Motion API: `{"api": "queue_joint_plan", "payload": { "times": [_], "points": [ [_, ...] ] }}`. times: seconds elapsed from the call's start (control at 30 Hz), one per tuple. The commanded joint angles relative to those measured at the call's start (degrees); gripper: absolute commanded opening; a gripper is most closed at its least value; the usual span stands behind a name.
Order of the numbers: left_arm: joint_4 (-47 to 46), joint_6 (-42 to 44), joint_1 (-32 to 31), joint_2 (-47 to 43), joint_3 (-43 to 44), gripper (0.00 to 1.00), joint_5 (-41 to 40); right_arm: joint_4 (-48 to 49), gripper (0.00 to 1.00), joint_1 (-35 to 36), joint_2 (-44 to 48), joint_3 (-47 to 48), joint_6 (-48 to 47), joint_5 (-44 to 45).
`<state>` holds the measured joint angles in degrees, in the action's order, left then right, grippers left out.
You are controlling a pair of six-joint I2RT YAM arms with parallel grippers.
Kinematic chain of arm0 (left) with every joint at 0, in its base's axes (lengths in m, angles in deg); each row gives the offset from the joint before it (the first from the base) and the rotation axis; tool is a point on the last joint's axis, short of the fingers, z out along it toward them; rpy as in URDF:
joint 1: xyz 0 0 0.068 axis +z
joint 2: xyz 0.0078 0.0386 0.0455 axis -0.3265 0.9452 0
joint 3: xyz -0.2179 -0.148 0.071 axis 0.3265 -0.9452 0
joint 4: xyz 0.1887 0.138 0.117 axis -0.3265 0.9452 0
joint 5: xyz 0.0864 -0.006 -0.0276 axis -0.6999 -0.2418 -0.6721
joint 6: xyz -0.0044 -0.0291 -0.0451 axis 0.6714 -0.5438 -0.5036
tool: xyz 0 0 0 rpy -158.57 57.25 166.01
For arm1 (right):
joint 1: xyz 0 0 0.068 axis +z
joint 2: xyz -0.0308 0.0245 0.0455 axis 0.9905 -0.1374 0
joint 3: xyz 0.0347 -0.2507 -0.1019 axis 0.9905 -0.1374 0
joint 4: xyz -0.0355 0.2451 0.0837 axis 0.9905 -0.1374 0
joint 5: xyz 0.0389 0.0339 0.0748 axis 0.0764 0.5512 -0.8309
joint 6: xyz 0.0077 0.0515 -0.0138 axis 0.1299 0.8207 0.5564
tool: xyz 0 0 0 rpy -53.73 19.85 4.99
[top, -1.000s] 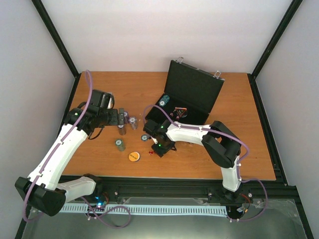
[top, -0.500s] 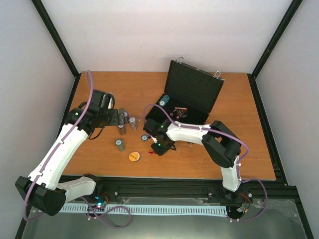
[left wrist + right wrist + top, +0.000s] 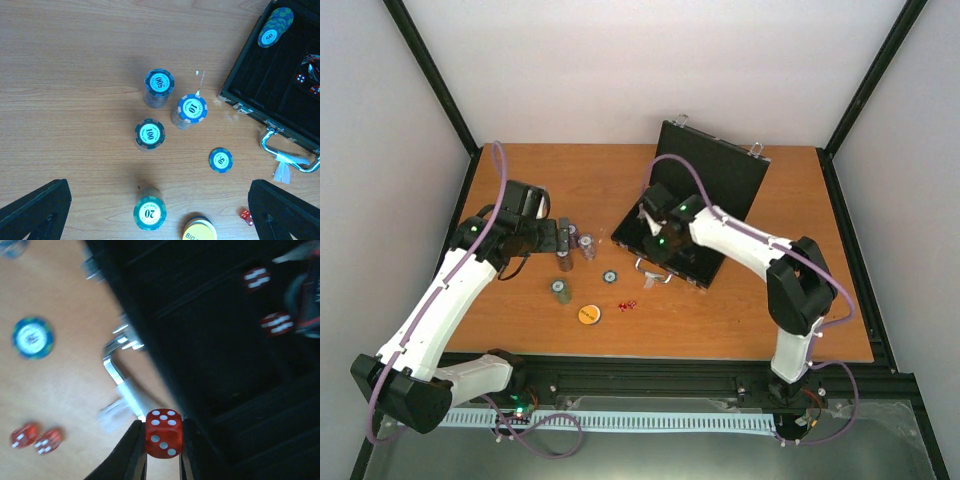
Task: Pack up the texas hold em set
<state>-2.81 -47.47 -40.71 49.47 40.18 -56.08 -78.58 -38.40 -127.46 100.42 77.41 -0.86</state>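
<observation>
Right end effector (image 3: 163,456): clamped on red die (image 3: 163,432), fingers pinching both sides, hanging just above front rim of open black case (image 3: 225,370), close to silver handle (image 3: 120,371). Inside case: two more dice (image 3: 275,322), plus chip stack (image 3: 275,27) at one corner. On bench (image 3: 740,320) beside case: two loose dice (image 3: 37,438), single chip (image 3: 220,160), orange disc (image 3: 589,314). Further left, grouped near each other: 500 stack (image 3: 159,82), 10 stack (image 3: 192,107), 100 stack (image 3: 149,134), 20 stack (image 3: 149,213). Left end effector (image 3: 563,237): jaws wide apart, gripping nothing, hovering over those stacks.
</observation>
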Motion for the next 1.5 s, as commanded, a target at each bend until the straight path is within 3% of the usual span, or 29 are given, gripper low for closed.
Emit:
{"api": "queue_joint_plan", "payload": {
  "times": [0.0, 0.4, 0.93, 1.47],
  "points": [
    [-0.6, -0.2, 0.1, -0.3, 0.1, 1.00, 0.3, -0.4, 0.09, -6.0, -2.8, 2.9, -1.5, 2.7],
    [0.1, -0.5, 0.1, 0.4, 0.2, 1.00, -0.6, 2.8, 0.08, -12.0, -14.0, 9.4, -1.8, 3.2],
    [-0.6, -0.3, 0.1, 2.2, 0.4, 1.00, -0.5, 4.2, 0.08, -12.0, -18.0, 13.7, -2.2, 2.5],
    [-0.4, -0.8, 0.1, 2.4, 0.2, 1.00, -0.8, 1.9, 0.09, -12.1, -21.8, 17.3, -3.6, 7.8]
  ]
}}
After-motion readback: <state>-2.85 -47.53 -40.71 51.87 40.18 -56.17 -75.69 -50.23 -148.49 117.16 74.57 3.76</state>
